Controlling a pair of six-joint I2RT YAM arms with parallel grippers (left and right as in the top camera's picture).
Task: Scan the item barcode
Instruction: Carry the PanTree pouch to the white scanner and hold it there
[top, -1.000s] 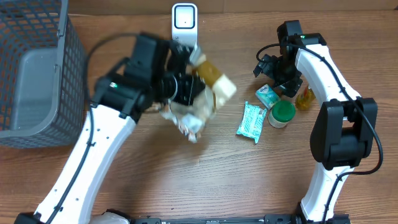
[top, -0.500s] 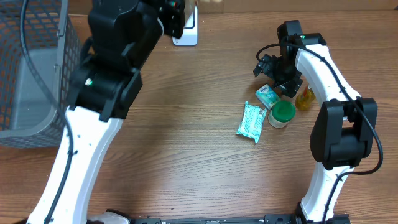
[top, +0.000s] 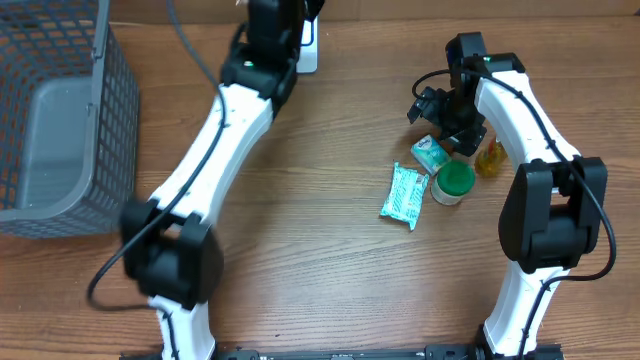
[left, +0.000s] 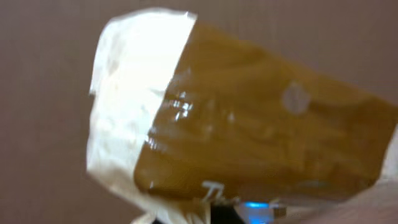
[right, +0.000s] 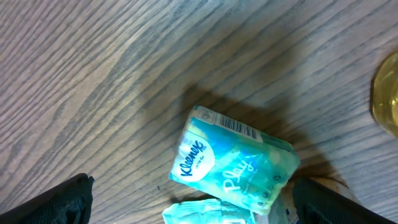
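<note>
Left jaws, pinching the brown-and-white packet (left: 249, 143), have carried it from the middle of the tabletop (top: 320, 270) to the scanner (top: 308, 55) at 12 o'clock, so I judge the barcode pass is under way; right jaws stay spread at 2 o'clock.

Left arm (top: 215, 140) outstretched, jaws clamped; right arm (top: 515, 105) bent, jaws spread wide.

You get soft, even light over the desk (top: 320, 270), with short, faint shadows. Your left wrist view is blurred throughout: the packet (left: 261, 143) sits too close, its white end is blown out, and glare streaks its brown film. Your right wrist view is sharp on the tissue pack (right: 233, 165), with a dark shadow beside it.
</note>
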